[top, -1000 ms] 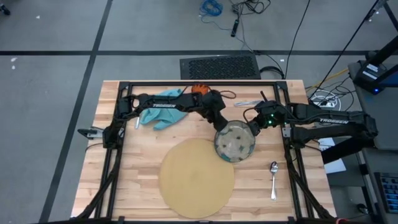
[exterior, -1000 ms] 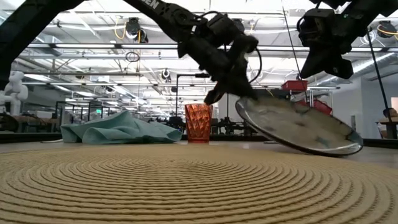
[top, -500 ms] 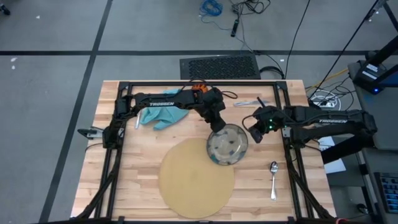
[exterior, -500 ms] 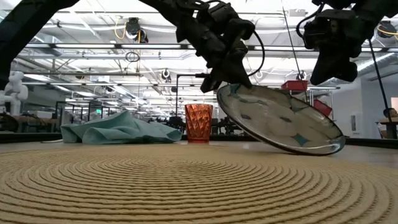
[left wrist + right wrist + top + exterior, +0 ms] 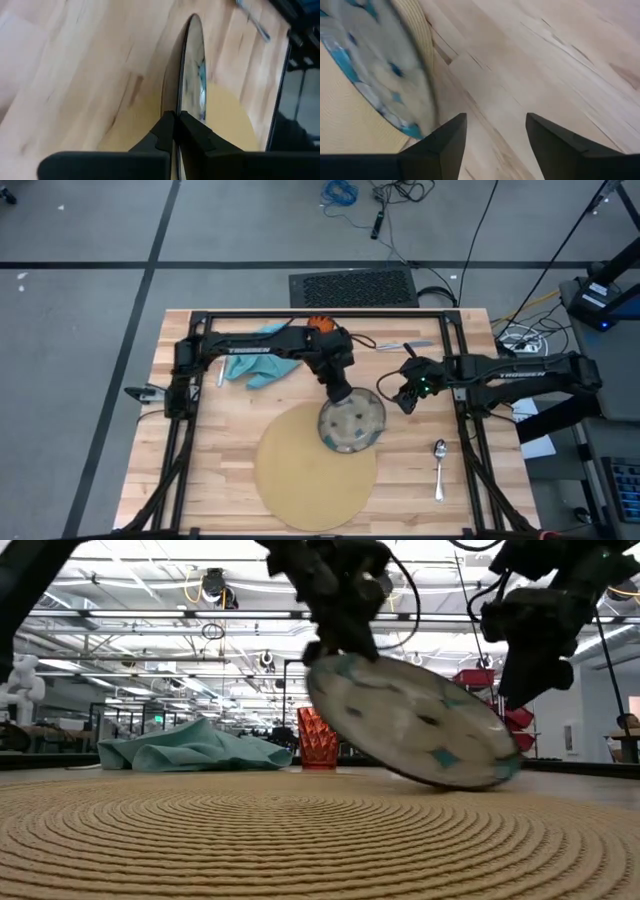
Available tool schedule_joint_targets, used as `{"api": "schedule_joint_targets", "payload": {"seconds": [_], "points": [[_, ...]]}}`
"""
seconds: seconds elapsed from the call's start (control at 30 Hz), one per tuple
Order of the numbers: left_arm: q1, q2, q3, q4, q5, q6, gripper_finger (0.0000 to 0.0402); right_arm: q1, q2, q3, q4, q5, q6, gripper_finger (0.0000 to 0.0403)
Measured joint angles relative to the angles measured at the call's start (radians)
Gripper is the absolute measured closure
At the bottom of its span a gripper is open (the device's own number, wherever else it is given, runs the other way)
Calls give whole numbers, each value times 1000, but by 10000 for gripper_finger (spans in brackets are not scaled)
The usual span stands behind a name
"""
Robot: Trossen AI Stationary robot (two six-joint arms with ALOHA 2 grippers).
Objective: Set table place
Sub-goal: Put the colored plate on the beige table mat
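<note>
I am carrying the dish (image 5: pixel 351 421) by its rim with my left end effector (image 5: pixel 339 392), the two fingers (image 5: pixel 165 131) pinched tight on the near edge, because a thin plate lying flat gives me nothing else to grab. Held that way it hangs tilted: in the low view its far edge dips toward the worktop (image 5: pixel 222 430) while the gripped edge rides high. It sits over the upper right part of the tan mat (image 5: pixel 315 469), part of it past the mat's rim, so I judge the placing only half made; the dish belongs in the middle. My left arm reaches out from its base at the left and bends down to the dish, the wrist turned so the fingers close across the rim edge-on. My right end effector (image 5: pixel 406 393) stands just beside the dish on its right, clear of it, fingers (image 5: pixel 437 146) partly open with nothing between them but bare wood. The teal napkin (image 5: pixel 262 352) and the orange cup (image 5: pixel 318 325) wait at the back of the worktop, and the spoon (image 5: pixel 440 467) lies to the right of the mat.
</note>
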State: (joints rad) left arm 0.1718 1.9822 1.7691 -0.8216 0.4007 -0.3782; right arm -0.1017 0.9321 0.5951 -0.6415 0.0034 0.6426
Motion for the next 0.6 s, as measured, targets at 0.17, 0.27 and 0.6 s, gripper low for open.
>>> {"api": "schedule_joint_targets", "payload": {"seconds": [0.17, 0.27, 0.6], "points": [[-69, -68, -13, -164, -74, -2, 401, 0, 8, -25, 45, -3, -6, 204], [-129, -73, -36, -224, -94, -8, 401, 0, 6, -25, 56, -4, -8, 204], [-312, -68, -178, -218, -150, -106, 401, 33, 5, -25, 98, -6, -19, 204]]}}
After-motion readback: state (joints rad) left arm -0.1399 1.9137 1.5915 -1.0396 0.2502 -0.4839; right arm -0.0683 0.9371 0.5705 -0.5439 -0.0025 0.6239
